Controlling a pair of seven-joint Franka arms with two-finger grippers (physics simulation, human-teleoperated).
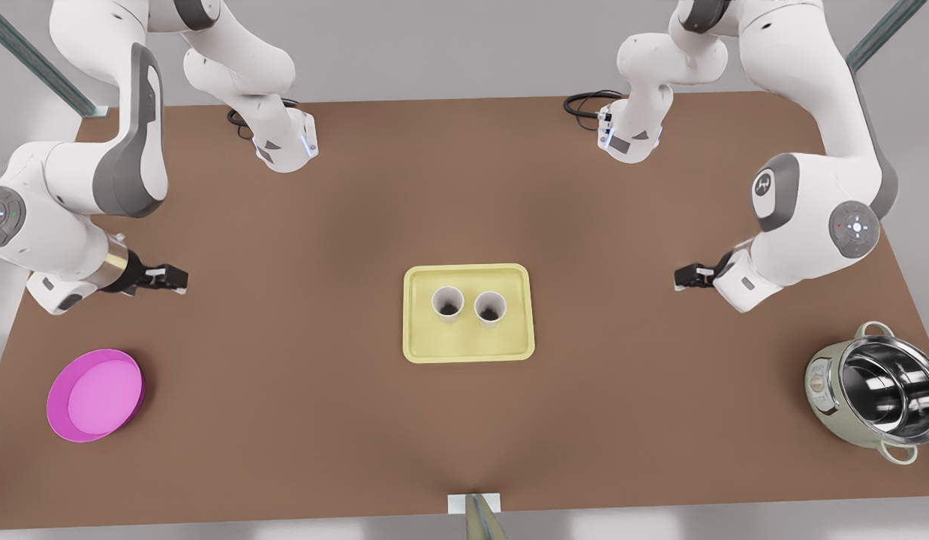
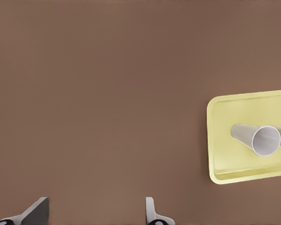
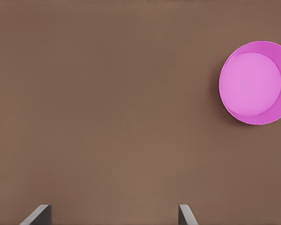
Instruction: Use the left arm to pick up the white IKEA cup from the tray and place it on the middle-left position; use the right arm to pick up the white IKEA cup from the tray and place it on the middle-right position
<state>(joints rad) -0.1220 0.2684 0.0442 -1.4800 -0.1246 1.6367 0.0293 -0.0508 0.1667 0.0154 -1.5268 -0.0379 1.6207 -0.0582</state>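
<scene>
Jaws apart on both sides, holding nothing. My left gripper [image 1: 680,277] hovers over bare table at the front view's right, well apart from the tray [image 1: 468,346]. My right gripper [image 1: 181,279], on the arm with the brassy collar, hovers at the front view's left, farther from the tray. Both white cups stand upright side by side on the tray, close together, around its middle: one cup [image 1: 448,304] toward the front view's left, the other cup [image 1: 490,308] toward its right. The tray lies at the middle of the brown table [image 1: 464,187]. A magenta bowl [image 1: 95,395] sits near my right gripper, and a steel pot [image 1: 877,394] sits at the front view's lower right.
</scene>
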